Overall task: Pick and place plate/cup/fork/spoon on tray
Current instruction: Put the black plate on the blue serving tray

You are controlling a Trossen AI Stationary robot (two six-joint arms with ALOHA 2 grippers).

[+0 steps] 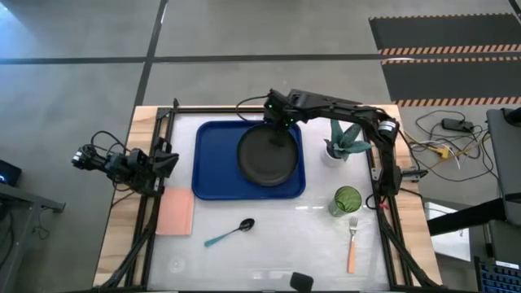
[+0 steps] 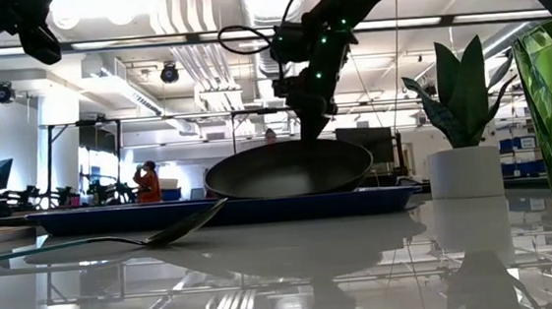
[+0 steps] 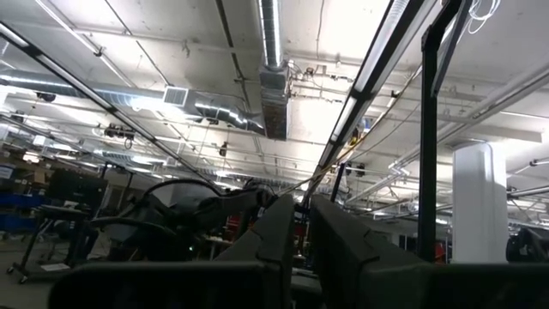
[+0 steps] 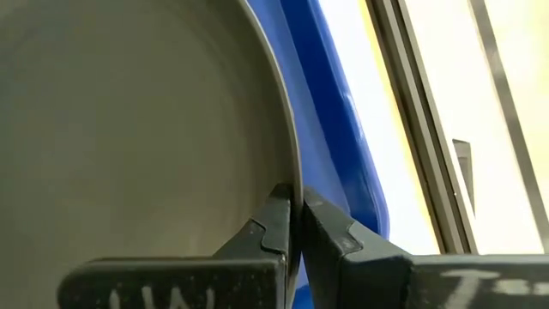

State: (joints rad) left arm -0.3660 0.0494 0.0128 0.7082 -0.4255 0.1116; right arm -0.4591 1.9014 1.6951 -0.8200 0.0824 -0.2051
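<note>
The black plate lies over the right half of the blue tray; it also shows in the low view. My right gripper is at the plate's far rim, shut on it. The green cup stands right of the tray. The orange-handled fork lies near the cup, toward the near edge. The blue-handled spoon lies in front of the tray. My left gripper waits at the table's left edge, shut and empty. My right gripper pinches the plate's raised rim at its far side, one finger inside the rim and one outside. The fingers come from above, slanting down from the far side. The plate sits a little tilted low over the tray; whether its underside rests there I cannot tell.
A spiky plant in a white pot stands right of the tray, close to my right arm. A pink flat rectangle lies at the near left. A small dark object sits at the near edge.
</note>
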